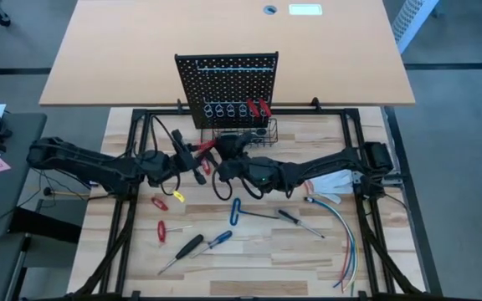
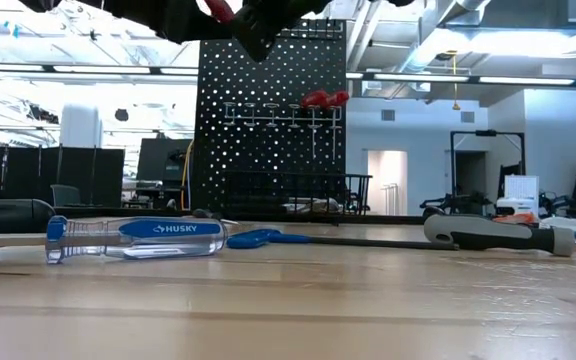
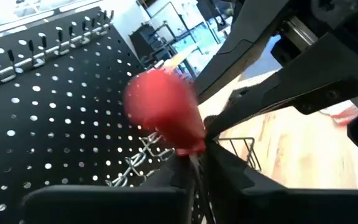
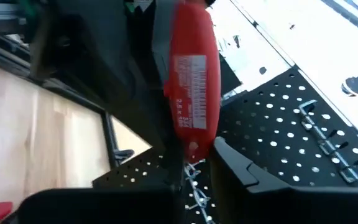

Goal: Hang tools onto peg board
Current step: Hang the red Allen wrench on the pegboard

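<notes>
Red plastic, the handle of a small screwdriver [image 1: 205, 147], lay between the two claws just left of centre in the high view, directly below the peg board [image 1: 227, 79]. The left claw [image 1: 197, 164] reached in from the frame's left and the right claw [image 1: 227, 149] from the right, so that they met at this tool in front of the board's wire basket [image 1: 245, 130].

In the left wrist view the left claw's fingers [image 3: 229, 168] stood narrow, pinched on the thin shaft just beneath the red handle [image 3: 166, 112]. In the right wrist view the right claw's fingers [image 4: 241, 165] were likewise drawn in close at the lower end of the red screwdriver [image 4: 194, 74], gripping it. Both claws therefore held the same tool, raised off the counter [image 1: 249, 251] near the top edge of the low view.

The peg board stood upright at the upper centre of the high view. Two red-handled tools [image 1: 258, 107] already hung in the right end of its ring row.

On the counter, across the lower half of the high view, lay three red-handled tools [image 1: 160, 216], a black-handled screwdriver [image 1: 184, 249], a blue-handled screwdriver [image 1: 218, 240], a blue-handled hex key [image 1: 236, 211] and a dark-handled screwdriver [image 1: 295, 220]. A bundle of coloured wires [image 1: 341, 230] lay at lower right.
</notes>
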`<action>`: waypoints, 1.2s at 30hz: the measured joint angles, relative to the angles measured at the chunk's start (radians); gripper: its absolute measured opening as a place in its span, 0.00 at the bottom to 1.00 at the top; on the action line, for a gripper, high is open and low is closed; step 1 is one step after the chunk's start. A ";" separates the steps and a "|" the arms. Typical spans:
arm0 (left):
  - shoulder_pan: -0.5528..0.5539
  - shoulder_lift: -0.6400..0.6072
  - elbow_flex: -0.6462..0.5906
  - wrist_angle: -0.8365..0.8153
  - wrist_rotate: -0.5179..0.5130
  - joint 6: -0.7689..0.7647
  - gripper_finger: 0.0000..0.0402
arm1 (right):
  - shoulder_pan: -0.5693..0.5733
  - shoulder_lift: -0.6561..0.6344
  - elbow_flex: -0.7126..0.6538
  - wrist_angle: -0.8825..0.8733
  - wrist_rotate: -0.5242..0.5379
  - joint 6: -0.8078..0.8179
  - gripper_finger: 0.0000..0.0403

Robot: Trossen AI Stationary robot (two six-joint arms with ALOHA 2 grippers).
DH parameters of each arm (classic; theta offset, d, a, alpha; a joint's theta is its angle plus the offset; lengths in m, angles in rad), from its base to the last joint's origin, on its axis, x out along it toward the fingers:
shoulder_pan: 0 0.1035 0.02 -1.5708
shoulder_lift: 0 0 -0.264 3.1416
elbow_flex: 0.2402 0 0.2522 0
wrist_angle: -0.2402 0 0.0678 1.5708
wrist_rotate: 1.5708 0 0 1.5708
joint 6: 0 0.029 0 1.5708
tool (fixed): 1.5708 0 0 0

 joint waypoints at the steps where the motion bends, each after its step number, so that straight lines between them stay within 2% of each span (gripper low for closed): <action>1: 0.000 -0.007 0.000 -0.009 0.005 0.001 0.02 | 0.000 0.000 0.001 -0.013 -0.007 0.005 0.14; 7: 0.000 -0.110 0.004 -0.095 0.062 -0.019 0.00 | 0.017 -0.011 -0.001 -0.106 -0.038 0.018 0.23; 9: 0.004 -0.160 0.005 -0.157 0.124 -0.038 0.00 | 0.029 -0.028 -0.002 -0.163 -0.060 0.046 0.27; 12: 0.021 -0.227 0.002 -0.250 0.279 -0.086 0.00 | 0.044 -0.100 -0.001 -0.263 -0.087 0.112 0.35; 15: 0.052 -0.287 0.011 -0.326 0.434 -0.161 0.00 | 0.046 -0.164 0.001 -0.366 -0.224 0.226 0.44; 19: 0.108 -0.302 0.049 -0.428 0.639 -0.259 0.00 | 0.033 -0.209 -0.001 -0.440 -0.435 0.349 0.54; 21: 0.136 -0.288 0.064 -0.458 0.742 -0.301 0.00 | 0.032 -0.219 0.000 -0.438 -0.481 0.378 0.57; 24: 0.177 -0.235 0.101 -0.517 0.886 -0.354 0.00 | 0.032 -0.213 0.000 -0.436 -0.490 0.369 0.59; 26: 0.198 -0.186 0.126 -0.560 0.948 -0.382 0.00 | 0.032 -0.210 -0.001 -0.446 -0.489 0.362 0.59; 30: 0.230 -0.093 0.162 -0.609 0.964 -0.406 0.00 | 0.031 -0.213 0.000 -0.465 -0.483 0.348 0.59; 33: 0.252 -0.028 0.177 -0.615 0.969 -0.415 0.00 | 0.035 -0.213 0.000 -0.535 -0.482 0.257 0.59; 36: 0.275 0.029 0.193 -0.624 1.027 -0.434 0.00 | 0.035 -0.197 0.000 -0.601 -0.477 0.170 0.58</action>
